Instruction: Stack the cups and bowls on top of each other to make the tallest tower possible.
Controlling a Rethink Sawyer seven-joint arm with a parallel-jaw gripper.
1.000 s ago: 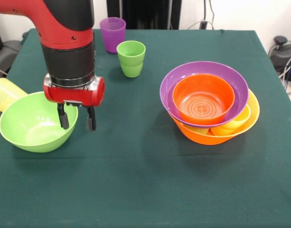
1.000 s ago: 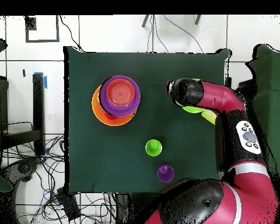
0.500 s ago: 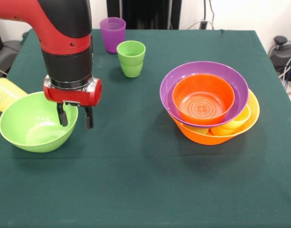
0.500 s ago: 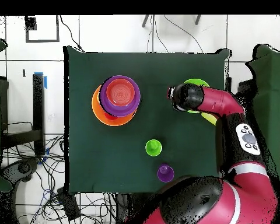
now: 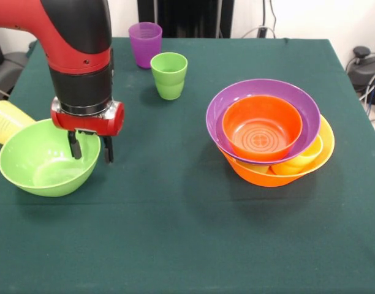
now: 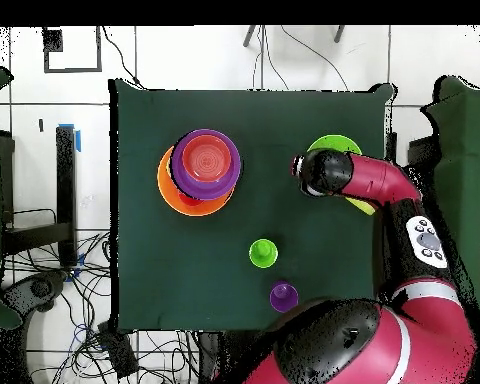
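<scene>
The robot's hand (image 5: 89,147) is hanging released, fingers straddling the rim of the deep lime green plastic bowl (image 5: 45,160) on the green-clothed desk (image 5: 175,233). The tower (image 5: 270,138), orange bowl in purple, is sitting well apart.

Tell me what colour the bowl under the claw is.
Lime green; the bowl under the claw shows best in the front view.

Glossy plastic bowls, a purple one (image 5: 263,92) holding a ringed orange one (image 5: 261,128), gleam on a bench (image 5: 187,233) draped in matt dark green cloth. A lime green bowl (image 5: 43,162) shines smooth; the pale yellow cup (image 5: 5,120) looks translucent and ribbed.
</scene>
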